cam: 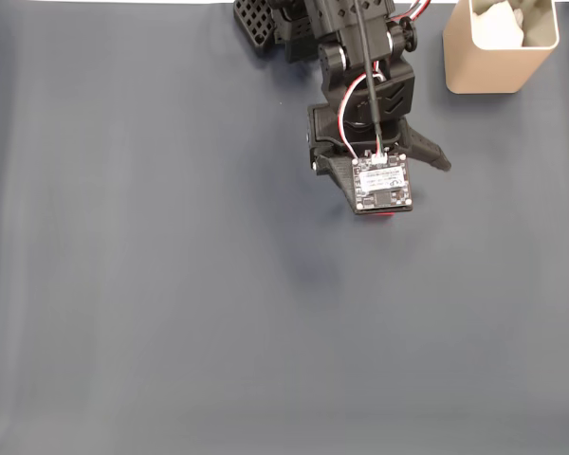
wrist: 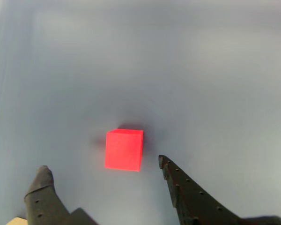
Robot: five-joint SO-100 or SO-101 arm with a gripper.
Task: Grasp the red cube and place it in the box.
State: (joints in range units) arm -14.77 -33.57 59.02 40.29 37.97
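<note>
My claw (wrist: 103, 171) hangs with fingers spread wide over the grey tabletop (wrist: 215, 70), gripping nothing, the red cube (wrist: 124, 149) resting on the tabletop just beyond and between its tips, well apart from the box (cam: 498, 47).

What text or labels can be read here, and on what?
White label on the camera board on the arm's wrist, fixed view: lines of print, too small to read.
Red cube, box and cloth-covered table: no text visible.
</note>
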